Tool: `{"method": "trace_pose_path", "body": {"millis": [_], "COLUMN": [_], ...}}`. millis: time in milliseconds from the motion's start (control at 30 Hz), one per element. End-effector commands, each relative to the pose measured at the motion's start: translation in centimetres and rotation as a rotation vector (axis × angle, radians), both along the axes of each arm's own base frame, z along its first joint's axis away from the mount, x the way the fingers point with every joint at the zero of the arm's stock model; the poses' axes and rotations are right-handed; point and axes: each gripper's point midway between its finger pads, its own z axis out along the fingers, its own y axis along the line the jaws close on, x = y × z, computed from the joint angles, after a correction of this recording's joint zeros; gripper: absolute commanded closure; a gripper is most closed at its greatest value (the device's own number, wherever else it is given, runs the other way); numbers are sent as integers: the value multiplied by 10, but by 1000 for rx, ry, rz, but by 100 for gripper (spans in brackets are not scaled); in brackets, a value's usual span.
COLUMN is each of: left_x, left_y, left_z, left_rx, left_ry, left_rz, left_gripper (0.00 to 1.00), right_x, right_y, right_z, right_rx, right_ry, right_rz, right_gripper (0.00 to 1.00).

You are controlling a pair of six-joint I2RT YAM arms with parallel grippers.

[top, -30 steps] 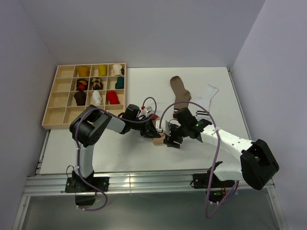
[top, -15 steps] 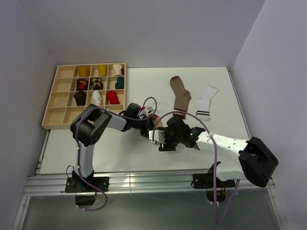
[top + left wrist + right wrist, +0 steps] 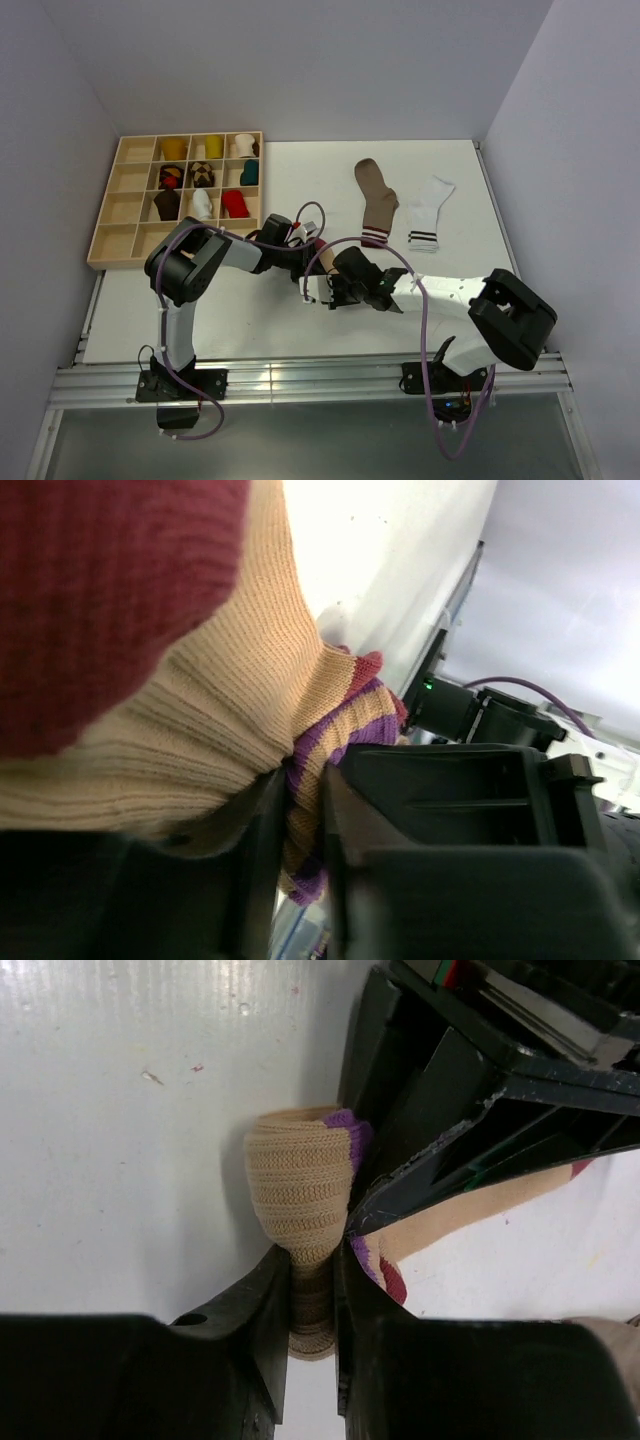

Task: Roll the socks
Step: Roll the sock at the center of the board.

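Note:
A tan knitted sock [image 3: 299, 1188] with purple stripes and maroon patches is partly rolled on the table between the two arms. My right gripper [image 3: 312, 1295] is shut on the rolled end of it. My left gripper [image 3: 300, 815] is shut on its striped part [image 3: 330, 730], with the tan and maroon knit filling that view. From above, both grippers meet at the tan sock [image 3: 320, 258], the left gripper [image 3: 303, 262] just above the right gripper [image 3: 322, 290]. A brown sock [image 3: 375, 195] with a striped cuff and a cream sock [image 3: 430, 210] with a dark-striped cuff lie flat at the back right, untouched.
A wooden compartment tray [image 3: 110, 240] stands at the back left with several rolled socks in its cells. Walls close in the table on the left, back and right. Cables loop over both arms.
My right gripper has swung left to the tan sock and closed on its rolled end. My left gripper kept its hold and barely moved.

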Motion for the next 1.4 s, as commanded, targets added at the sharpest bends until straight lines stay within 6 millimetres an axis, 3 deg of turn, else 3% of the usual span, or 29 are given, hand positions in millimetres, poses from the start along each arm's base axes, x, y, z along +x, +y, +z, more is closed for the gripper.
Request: {"method": "trace_pose_path", "body": {"millis": [0,33,133,300,400,567,667,833,1067,1133,1167,1200,1300,1367], "left_x": [-22,-12,4,28,42,49,44,31,6,-13,-14,-28,-44,-48], "left_y": [25,22,20,22,31,47,50,73,90,80,79,69,54,44], "left_z": [-39,-27,-1,33,40,43,49,49,63,73,74,78,82,82], "left_rx": [176,168,163,143,194,231,206,224,179,120,130,100,108,129], "left_ry": [7,-47,-154,-320,-389,-459,-500,-554,-694,-764,-802,-834,-933,-992], "left_rz": [1,19,55,150,225,297,295,366,463,438,449,404,340,281], "left_gripper": [67,57,48,40,38,40,43,64,76,77,76,67,45,39], "right_x": [-4,-7,-18,-30,-39,-56,-63,-68,-39,-34,-31,-28,-22,-22], "right_y": [-7,-9,-19,-40,-50,-62,-61,-54,-33,-29,-26,-25,-23,-23], "right_z": [-15,-15,-12,-7,-3,8,6,6,-3,-3,-4,-4,-7,-9], "right_rx": [-79,-86,-103,-116,-146,-173,-228,-292,-330,-316,-333,-324,-337,-355], "right_ry": [82,105,206,315,346,431,525,710,931,992,1030,1053,1117,1163], "right_rz": [-19,-21,-26,-76,-94,-92,-80,-68,-98,-104,-106,-112,-116,-113], "right_gripper": [85,85,86,86,86,86,86,86,85,84,84,84,83,83]}}
